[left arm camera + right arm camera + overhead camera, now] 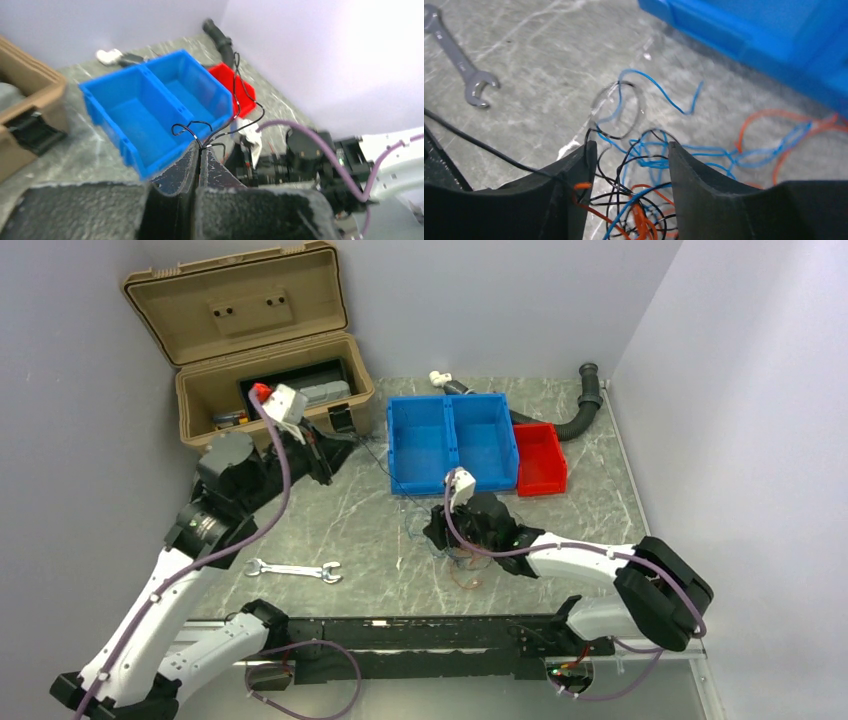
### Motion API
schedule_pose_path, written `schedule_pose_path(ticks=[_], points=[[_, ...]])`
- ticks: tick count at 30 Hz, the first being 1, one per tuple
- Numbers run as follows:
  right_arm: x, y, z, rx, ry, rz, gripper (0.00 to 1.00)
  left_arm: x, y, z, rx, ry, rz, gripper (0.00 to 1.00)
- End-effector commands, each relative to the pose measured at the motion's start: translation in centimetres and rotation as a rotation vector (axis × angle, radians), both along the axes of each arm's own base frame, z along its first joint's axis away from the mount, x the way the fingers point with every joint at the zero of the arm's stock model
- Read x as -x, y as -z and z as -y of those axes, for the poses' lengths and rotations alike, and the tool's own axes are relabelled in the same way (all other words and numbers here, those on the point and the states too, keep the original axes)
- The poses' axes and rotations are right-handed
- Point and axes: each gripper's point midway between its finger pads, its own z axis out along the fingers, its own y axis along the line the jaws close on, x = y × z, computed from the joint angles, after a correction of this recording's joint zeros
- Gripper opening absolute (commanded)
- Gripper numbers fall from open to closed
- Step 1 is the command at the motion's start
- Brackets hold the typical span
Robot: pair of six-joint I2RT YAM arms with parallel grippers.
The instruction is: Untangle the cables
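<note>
The cables [639,219] are a loose tangle of thin blue, orange and black wires on the marble table, in front of the blue bin [455,440]; they also show in the top view [455,562]. My right gripper [631,146] is open, its jaws low on either side of the tangle's middle, with wires running between them; it shows in the top view [437,530]. My left gripper [201,149] is shut on thin black wires [187,125] that loop up from its tips. It is raised near the toolbox [338,448], and a black strand stretches from it toward the tangle.
An open tan toolbox [270,390] stands at the back left. A red bin [540,455] sits right of the blue bin, with a black corrugated hose [585,405] behind them. A steel wrench [293,570] lies at the front left and also shows in the right wrist view [459,60].
</note>
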Motion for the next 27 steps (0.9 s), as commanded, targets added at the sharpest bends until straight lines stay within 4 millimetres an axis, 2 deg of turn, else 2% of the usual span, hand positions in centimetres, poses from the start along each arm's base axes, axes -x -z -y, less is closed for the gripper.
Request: schedule_pose_path(ticks=[1,6,8,9,11,14,15,17,20,23,25,27], points=[[-0.8,0.9,3.1,-0.064,0.264,-0.074,0.51,-1.9,-3.5,-4.9,-0.022,-0.292,0.041,0.00],[0.4,2.6,9.6,-0.020,0.580,-0.171,0.25,-2.8,-4.6,-13.6,-0.069,-0.736,-0.011,0.00],[0.6,2.5,11.9,-0.004,0.690,-0.177,0.25,-2.6,-5.0,-15.8,-0.079,-0.842,-0.018,0.00],[0.7,2.3,12.9,0.005,0.734,-0.175,0.28,-2.5,-5.0,-16.6,-0.084,-0.882,-0.017,0.00],[0.6,1.6,14.5,0.015,0.815,-0.163,0.31,-2.3,-5.1,-17.9,-0.089,-0.946,-0.015,0.00],[0.5,0.6,17.0,0.039,0.943,-0.136,0.30,-2.1,-4.7,-18.9,-0.085,-0.999,-0.019,0.00],[0.5,0.3,17.7,0.047,0.973,-0.131,0.30,-2.2,-4.7,-18.7,-0.077,-0.989,-0.016,0.00],[0.5,-0.3,18.3,0.070,0.995,-0.114,0.30,-2.5,-4.4,-17.0,-0.066,-0.894,0.005,0.00],[0.2,-1.4,18.4,0.087,0.976,-0.086,0.27,-2.8,-2.8,-12.7,-0.049,-0.658,0.027,0.00],[-0.2,-2.7,17.6,0.096,0.908,-0.048,0.15,-2.8,1.5,-8.6,-0.049,-0.458,-0.056,0.00],[-0.4,-3.8,16.7,0.088,0.831,-0.018,0.03,-2.8,4.6,-7.1,-0.060,-0.390,-0.143,0.00],[-0.7,-5.2,15.5,0.052,0.752,0.015,0.00,-2.8,8.1,-5.7,-0.094,-0.327,-0.232,0.00]])
